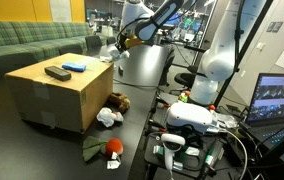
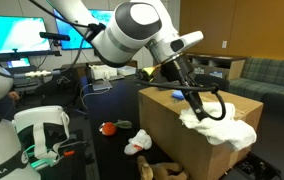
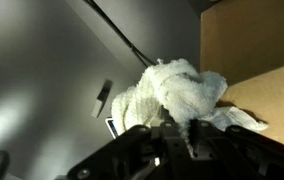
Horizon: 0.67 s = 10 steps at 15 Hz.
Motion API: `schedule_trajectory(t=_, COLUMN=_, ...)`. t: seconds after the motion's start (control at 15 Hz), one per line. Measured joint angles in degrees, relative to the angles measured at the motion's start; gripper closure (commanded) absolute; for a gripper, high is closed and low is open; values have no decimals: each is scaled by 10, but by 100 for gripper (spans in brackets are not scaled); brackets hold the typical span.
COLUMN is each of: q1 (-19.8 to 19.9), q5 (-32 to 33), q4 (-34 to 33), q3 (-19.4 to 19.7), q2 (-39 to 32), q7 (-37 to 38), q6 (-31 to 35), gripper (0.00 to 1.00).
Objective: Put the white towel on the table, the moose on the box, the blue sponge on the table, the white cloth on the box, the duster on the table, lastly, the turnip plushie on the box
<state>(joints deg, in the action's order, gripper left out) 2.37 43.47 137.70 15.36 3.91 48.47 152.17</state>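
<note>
Layout, left to right, in an exterior view: the duster (image 1: pixel 57 72) and the blue sponge (image 1: pixel 75 67) lay on top of the box (image 1: pixel 62 100). On the table (image 1: pixel 137 125) beside the box lay the turnip plushie, the white cloth (image 1: pixel 106 117) and the moose (image 1: pixel 119 101). The white towel (image 2: pixel 222 128) sat bunched on a top corner of the box, part of it hanging over the edge, and was not yet on the table. Probable failure modes: the grip appeared to take only a raised fold of limp fabric, so the towel could slide free once lifted. The hanging part could drag along the cardboard edge and pull the fold out of the grip. A release made too close to the box could drop the towel onto the toys at its foot rather than onto bare table. The end effector (image 2: pixel 196 103) had its fingers drawn close together and clamped on that fold of the towel, and in the wrist view fabric filled the gap between them. Whether the fingertips also touched the cardboard could not be told.
</note>
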Motion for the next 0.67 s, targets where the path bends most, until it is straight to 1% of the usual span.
schedule_trajectory(t=0.2, q1=39, q5=13, q4=49, q3=-18, q2=27, q7=9, q6=-5, gripper=94)
schedule_trajectory(t=0.33, q1=56, q5=13, q4=75, q3=-29, q2=23, q7=12, q6=-1, gripper=94)
schedule_trajectory(t=0.47, q1=62, q5=13, q4=89, q3=-38, q2=7, q7=18, q6=4, gripper=94)
schedule_trajectory(t=0.67, q1=63, q5=13, q4=93, q3=-42, q2=-36, q7=26, q6=24, gripper=94)
